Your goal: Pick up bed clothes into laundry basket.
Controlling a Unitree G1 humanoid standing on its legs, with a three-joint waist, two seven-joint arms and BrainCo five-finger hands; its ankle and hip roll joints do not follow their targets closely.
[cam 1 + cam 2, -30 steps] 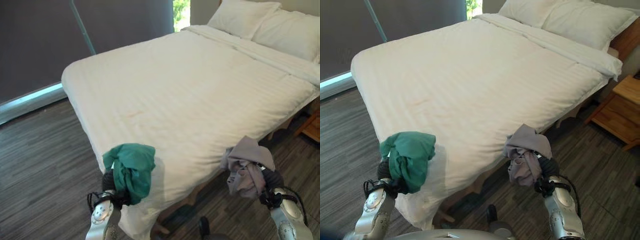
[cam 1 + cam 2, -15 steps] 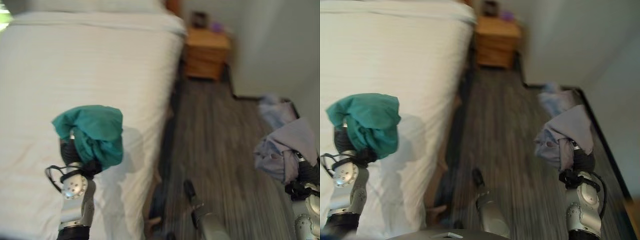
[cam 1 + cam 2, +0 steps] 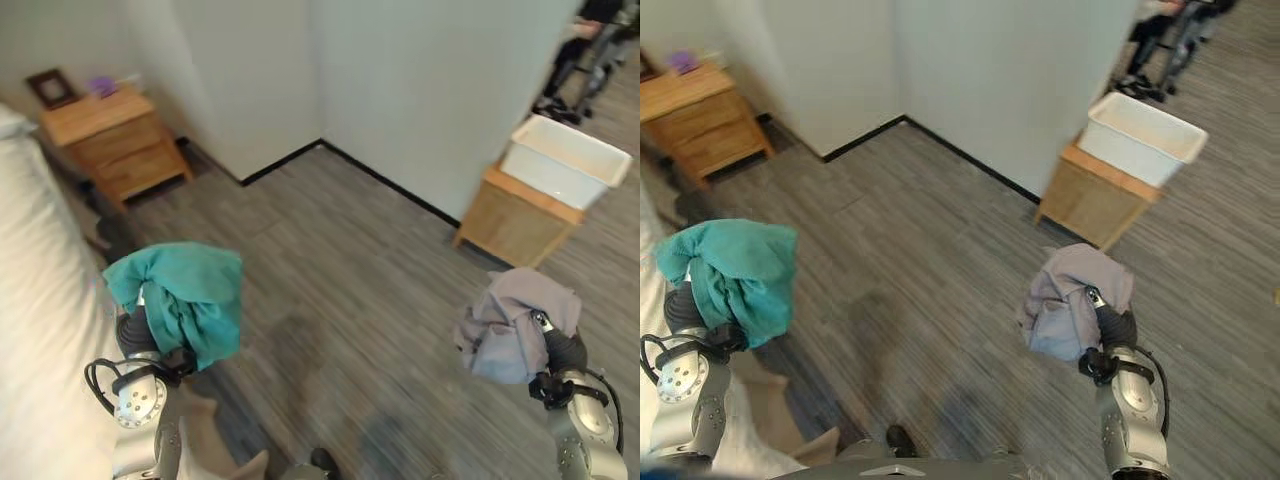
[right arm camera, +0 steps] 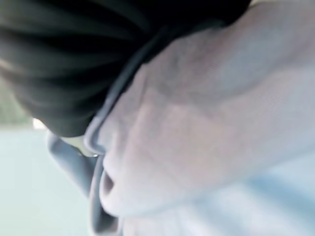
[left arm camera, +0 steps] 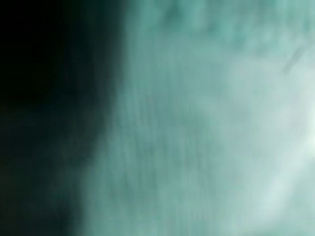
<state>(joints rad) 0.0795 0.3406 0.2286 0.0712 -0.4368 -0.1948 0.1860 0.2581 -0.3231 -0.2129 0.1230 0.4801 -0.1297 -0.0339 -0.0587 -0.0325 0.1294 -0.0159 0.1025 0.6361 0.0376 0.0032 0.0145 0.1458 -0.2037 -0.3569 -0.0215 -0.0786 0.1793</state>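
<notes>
Garments (image 3: 185, 300) drape over both hands.

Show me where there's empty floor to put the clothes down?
The widest bare floor lies between the green cloth and the grey cloth, up to the wall corner. It is crowded by the white basket on its wooden stand.

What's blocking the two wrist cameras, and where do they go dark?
Left wrist view: the green cloth lies against the lens, lit on one side, falling into shade on the other. Right wrist view: the grey cloth sits close up, with the right hand's dark cover beside it. Left eye view: evenly lit, no glare on the floor.
</notes>
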